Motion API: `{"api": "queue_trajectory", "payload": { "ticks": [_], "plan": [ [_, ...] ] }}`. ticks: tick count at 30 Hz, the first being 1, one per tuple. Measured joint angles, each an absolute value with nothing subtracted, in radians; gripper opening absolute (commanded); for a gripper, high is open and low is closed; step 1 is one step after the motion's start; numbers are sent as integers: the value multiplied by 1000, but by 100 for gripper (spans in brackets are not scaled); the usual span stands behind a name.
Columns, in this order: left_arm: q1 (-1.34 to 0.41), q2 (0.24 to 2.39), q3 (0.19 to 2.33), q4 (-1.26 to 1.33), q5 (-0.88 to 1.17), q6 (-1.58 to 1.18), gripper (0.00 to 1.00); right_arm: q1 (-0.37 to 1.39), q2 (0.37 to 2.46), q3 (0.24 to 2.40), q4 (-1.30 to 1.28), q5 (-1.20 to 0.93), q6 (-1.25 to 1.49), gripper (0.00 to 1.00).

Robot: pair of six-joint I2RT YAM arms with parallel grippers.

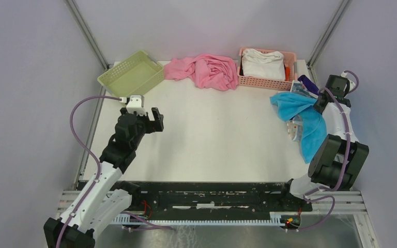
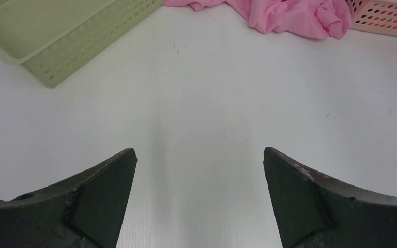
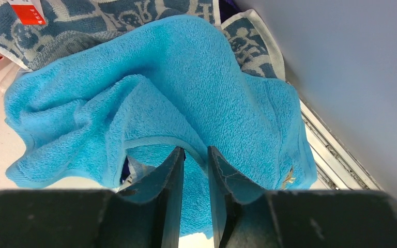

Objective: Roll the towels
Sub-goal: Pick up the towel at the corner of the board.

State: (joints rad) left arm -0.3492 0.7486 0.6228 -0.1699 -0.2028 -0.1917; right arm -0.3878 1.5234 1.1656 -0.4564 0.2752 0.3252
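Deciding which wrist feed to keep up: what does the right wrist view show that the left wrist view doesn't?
Right wrist only: the blue towel, the printed towel partly under it, and the right gripper, jaws narrowly apart at the blue towel's fold; grip unclear. Left wrist only: the green basket, the pink cloth, and the left gripper, wide open and empty. Both: a corner of the pink basket and the white table.

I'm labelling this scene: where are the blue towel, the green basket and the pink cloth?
blue towel (image 3: 186, 77), right wrist view, its bunched middle.
green basket (image 2: 93, 39), left wrist view, its perforated side wall.
pink cloth (image 1: 207, 71), top view, its crumpled middle.
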Motion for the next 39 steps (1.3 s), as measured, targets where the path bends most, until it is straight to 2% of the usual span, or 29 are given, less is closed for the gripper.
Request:
{"api": "queue_trajectory", "payload": {
  "ticks": [7,15,18,20,23,25,27,35,39],
  "plan": [
    [-349,759,623,-170,-200,-192,99,-388,1538,1165,-450,273,317,27],
    [-349,758,623,-170,-199,-192,99,-388,1583,1164,-449,271,309,45],
    [-349,756,623,-170,-198,-192,99,-388,1602,1158,-448,276,308,45],
    [-349,753,623,-170,-198,-192,99,-388,1610,1150,-446,284,306,41],
    [-349,747,623,-170,-197,-192,99,-388,1617,1148,-445,294,301,24],
    [-349,743,623,-170,-196,-192,99,-388,1617,1148,-445,298,293,8],
    [-349,741,623,-170,-194,-192,99,-388,1617,1148,-443,299,290,1],
    [-349,734,623,-171,-181,-192,99,-354,1505,1156,-480,306,270,1],
    [-349,734,629,-187,-182,-192,99,-263,1436,1235,-522,316,241,1]
  ]
}}
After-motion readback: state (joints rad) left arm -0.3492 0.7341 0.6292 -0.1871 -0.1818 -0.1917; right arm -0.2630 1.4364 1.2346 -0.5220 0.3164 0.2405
